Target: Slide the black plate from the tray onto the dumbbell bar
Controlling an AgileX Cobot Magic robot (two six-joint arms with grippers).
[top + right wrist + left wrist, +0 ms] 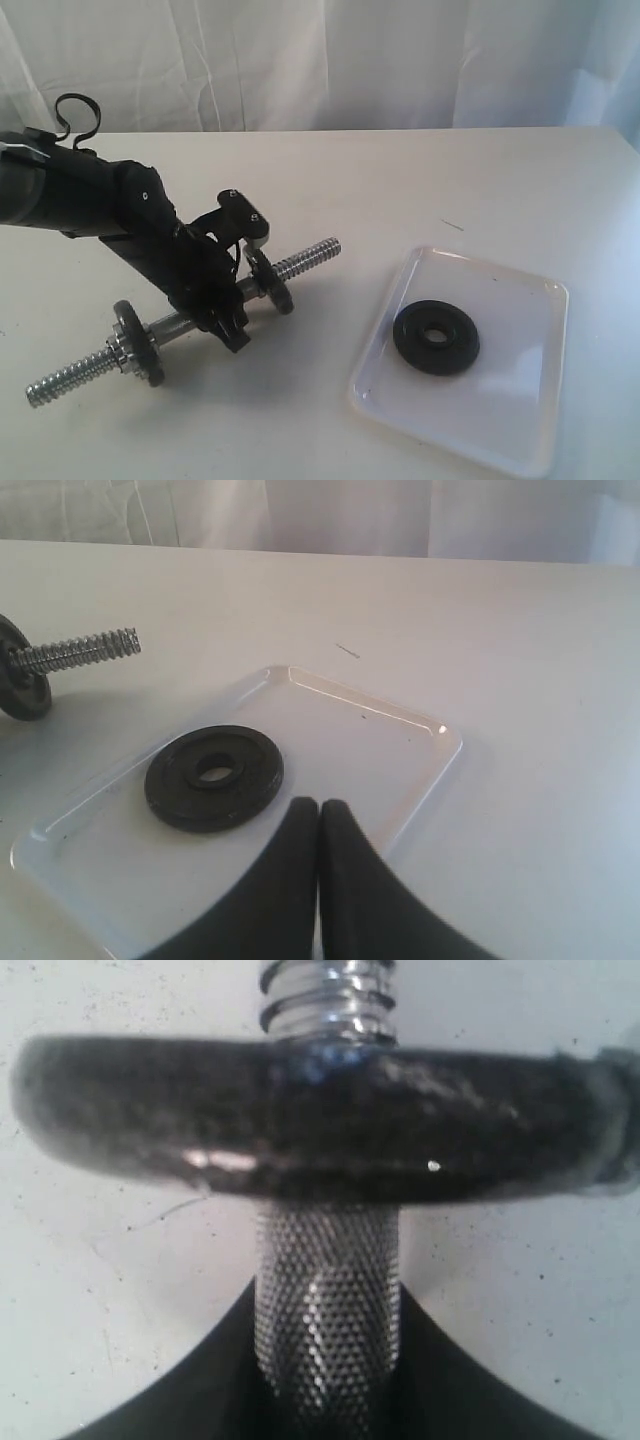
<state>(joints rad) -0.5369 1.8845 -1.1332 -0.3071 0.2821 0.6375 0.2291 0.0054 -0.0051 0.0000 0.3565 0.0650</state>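
Gripping the dumbbell bar (300, 262) at mid-length is the left claw (228, 318).

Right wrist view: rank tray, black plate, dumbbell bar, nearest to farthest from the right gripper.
1. tray: under the right gripper, whose tips are shut.
2. black plate: lying in the tray, just beside the tips.
3. dumbbell bar: outside the tray, well beyond the plate.
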